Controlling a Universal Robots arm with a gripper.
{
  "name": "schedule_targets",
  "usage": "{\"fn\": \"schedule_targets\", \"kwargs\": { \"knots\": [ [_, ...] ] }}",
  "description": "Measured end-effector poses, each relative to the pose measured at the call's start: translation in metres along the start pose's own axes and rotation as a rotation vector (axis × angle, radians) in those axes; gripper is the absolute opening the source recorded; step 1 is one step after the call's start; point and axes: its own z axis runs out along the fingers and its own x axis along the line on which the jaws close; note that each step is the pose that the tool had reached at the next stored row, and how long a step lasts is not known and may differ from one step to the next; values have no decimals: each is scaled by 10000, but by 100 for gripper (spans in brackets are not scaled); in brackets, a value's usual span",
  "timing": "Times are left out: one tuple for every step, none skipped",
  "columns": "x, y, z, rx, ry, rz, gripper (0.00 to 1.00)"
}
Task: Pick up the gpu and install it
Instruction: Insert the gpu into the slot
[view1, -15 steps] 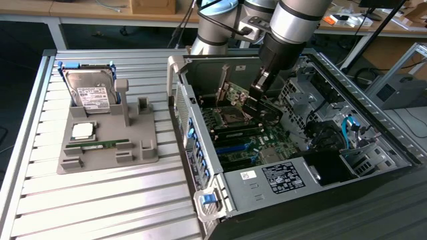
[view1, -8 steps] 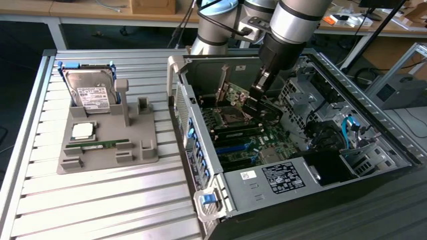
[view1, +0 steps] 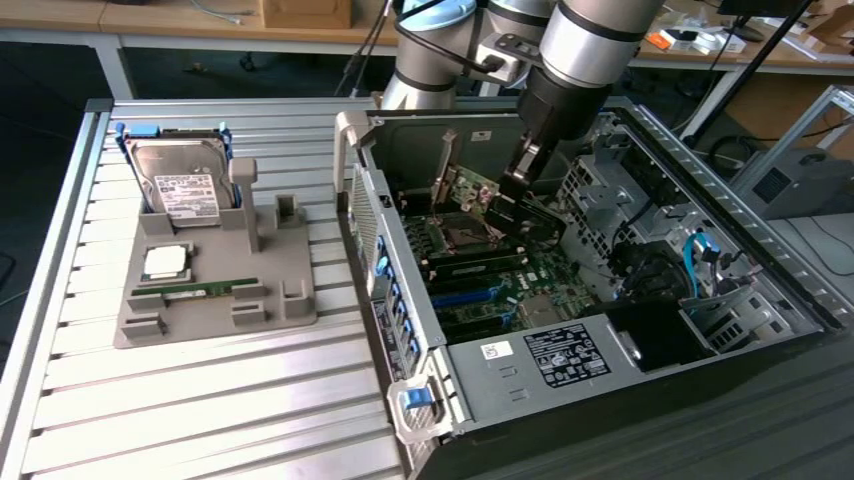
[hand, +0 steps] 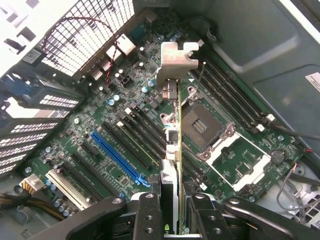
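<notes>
One gpu (hand: 172, 150) edge-on, clamped in end effector (hand: 175, 215), over mobo slots (hand: 135, 145)

Robotics lab or workshop bench, set up for computer assembly.

- An industrial robot arm (view1: 587, 45) is seen reaching into an opened tower PC case (view1: 461, 370), which is laid on its side with the motherboard (hand: 125, 135) exposed.
- A gpu (hand: 176, 145) is clamped in the gripper (hand: 177, 222) above the slots.
- A slatted aluminium table (view1: 200, 420) is set alongside.
- Loose parts are kept on it in a grey moulded fixture (view1: 287, 300): a hard drive (view1: 180, 185), a processor (view1: 164, 262) and a RAM stick (view1: 200, 290).
- Wooden workbenches (view1: 160, 20) with cables (view1: 220, 12) and a cardboard box (view1: 307, 12) are seen behind.
- Aluminium profile framing (view1: 801, 130) is noted at the exterior view's right.
</notes>
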Motion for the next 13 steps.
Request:
{"fn": "schedule_targets", "kwargs": {
  "knots": [
    [0, 0, 0, -1, 1, -26, 27],
    [0, 0, 0, -1, 2, -54, 27],
    [0, 0, 0, -2, 3, -80, 27],
    [0, 0, 0, -2, 4, -109, 27],
    [0, 0, 1, -3, 5, -132, 27],
    [0, 0, 1, -4, 7, -165, 27],
    [0, 0, 1, -4, 7, -187, 27],
    [0, 0, 1, -5, 8, -212, 27],
    [0, 0, 1, -5, 9, -234, 27],
    [0, 0, 1, -6, 11, -258, 27],
    [0, 0, 1, -7, 11, -281, 27],
    [0, 0, 1, -7, 13, -305, 27],
    [0, 0, 1, -7, 14, -329, 27]
  ]
}}
